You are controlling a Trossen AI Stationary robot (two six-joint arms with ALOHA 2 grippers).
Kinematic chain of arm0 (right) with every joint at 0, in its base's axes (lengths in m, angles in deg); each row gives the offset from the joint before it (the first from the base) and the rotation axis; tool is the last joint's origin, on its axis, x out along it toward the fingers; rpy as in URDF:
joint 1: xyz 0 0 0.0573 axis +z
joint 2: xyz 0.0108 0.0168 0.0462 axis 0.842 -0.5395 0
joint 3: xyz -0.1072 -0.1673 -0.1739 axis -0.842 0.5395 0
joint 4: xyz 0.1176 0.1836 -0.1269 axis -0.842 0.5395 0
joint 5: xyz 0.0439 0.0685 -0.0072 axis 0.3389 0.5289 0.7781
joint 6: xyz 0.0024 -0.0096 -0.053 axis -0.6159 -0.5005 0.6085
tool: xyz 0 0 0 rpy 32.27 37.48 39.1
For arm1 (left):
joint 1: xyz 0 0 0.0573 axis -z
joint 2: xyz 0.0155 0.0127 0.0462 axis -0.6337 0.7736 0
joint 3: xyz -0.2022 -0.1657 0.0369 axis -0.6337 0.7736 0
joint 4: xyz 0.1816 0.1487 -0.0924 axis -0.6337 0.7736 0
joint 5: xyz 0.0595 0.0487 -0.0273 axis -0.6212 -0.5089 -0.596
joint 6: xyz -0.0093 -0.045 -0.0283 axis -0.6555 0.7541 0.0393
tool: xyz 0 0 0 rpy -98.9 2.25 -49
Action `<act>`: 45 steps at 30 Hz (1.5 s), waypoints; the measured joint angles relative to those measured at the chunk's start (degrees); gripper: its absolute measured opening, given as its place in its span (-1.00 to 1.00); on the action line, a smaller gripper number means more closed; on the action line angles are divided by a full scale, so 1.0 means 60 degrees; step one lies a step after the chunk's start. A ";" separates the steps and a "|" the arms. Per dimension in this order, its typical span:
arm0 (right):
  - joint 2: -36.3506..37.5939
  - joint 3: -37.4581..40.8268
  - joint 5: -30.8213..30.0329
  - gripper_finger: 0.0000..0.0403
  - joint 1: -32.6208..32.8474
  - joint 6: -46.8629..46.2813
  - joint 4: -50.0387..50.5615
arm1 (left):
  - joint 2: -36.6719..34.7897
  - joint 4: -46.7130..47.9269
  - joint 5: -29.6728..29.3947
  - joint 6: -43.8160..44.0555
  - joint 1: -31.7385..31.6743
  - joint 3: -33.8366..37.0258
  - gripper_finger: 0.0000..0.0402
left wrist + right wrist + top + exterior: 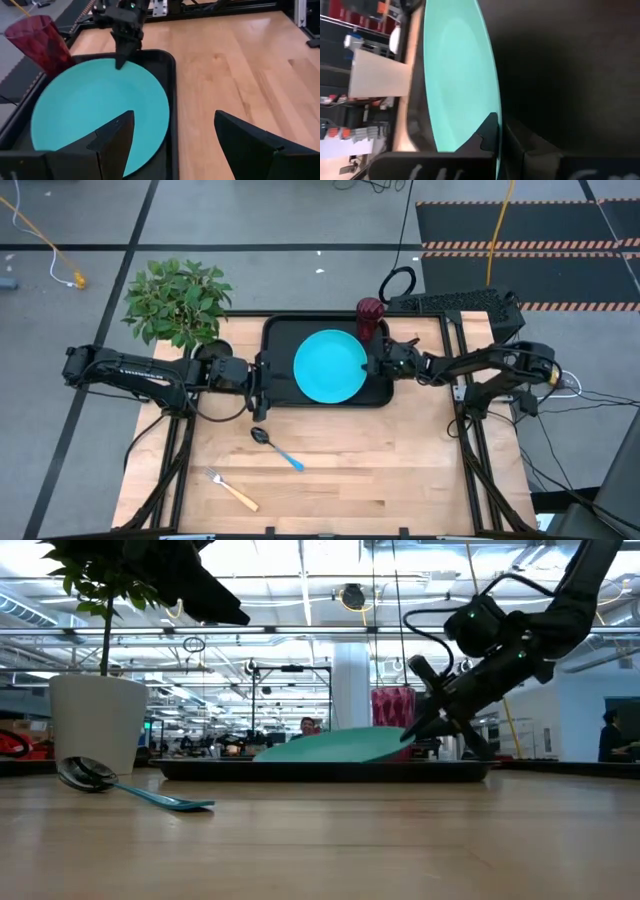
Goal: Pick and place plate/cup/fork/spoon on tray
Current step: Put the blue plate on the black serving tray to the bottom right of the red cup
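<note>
The right claw (376, 363) is pinched shut on the plate's rim at about 3 o'clock, and the low view shows that edge lifted, so the plate (330, 366) tilts, its far side resting in the tray (282, 330). The plate sits in the middle of the tray. The cup (370, 315) stands at the plate's 1 o'clock, just beside the tray's corner. The left claw (258, 388) hangs wide open and empty over the tray's rim at the plate's 9 o'clock.

Off the tray, the spoon (276, 448) lies at 7 o'clock and the fork (232, 490) farther out the same way.

The risk, as I judge it: the thin pinch could slip and drop the plate, or a swing toward 1 o'clock could topple the cup.
</note>
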 joint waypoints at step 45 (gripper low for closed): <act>-0.0643 0.0003 0.2771 0.14 -0.0211 0.4365 -0.0587 | 0.0000 -0.1249 -0.0079 0.1445 -0.0186 0.0000 0.38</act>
